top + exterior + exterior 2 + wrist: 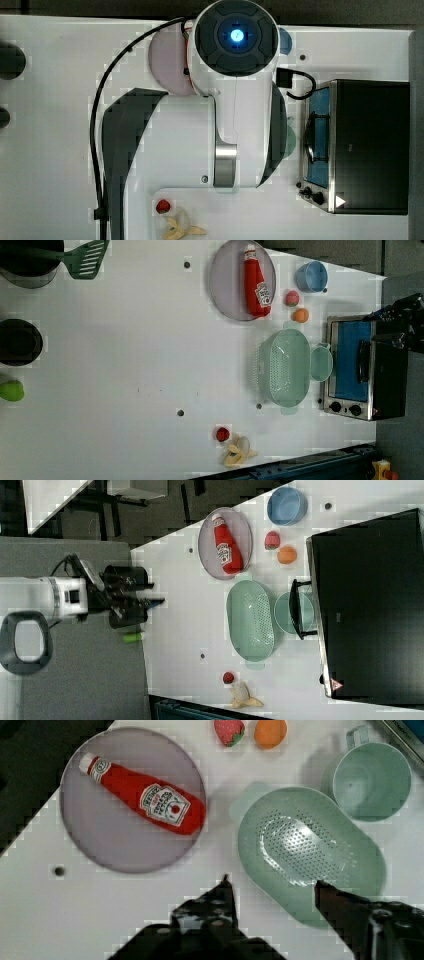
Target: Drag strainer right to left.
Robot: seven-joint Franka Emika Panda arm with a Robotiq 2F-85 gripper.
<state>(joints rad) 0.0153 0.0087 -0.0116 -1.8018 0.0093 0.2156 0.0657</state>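
Note:
The strainer (282,367) (250,620) (310,845) is a pale green oval colander with a holed base. It rests on the white table, touching a smaller green cup (321,362) that stands in front of the toaster oven. My gripper (272,882) (152,601) is open and holds nothing. It hangs well above the table, clear of the strainer. In the wrist view one fingertip (320,886) lines up with the strainer's near rim and the other sits over bare table. In the top view the arm (235,100) covers the strainer.
A grey plate (225,290) carrying a ketchup bottle (256,282) lies beside the strainer, with a strawberry (292,298), an orange (300,315) and a blue cup (311,276) nearby. The toaster oven (360,367) borders the cup. A banana (239,452) and small red fruit (222,434) lie at the table edge.

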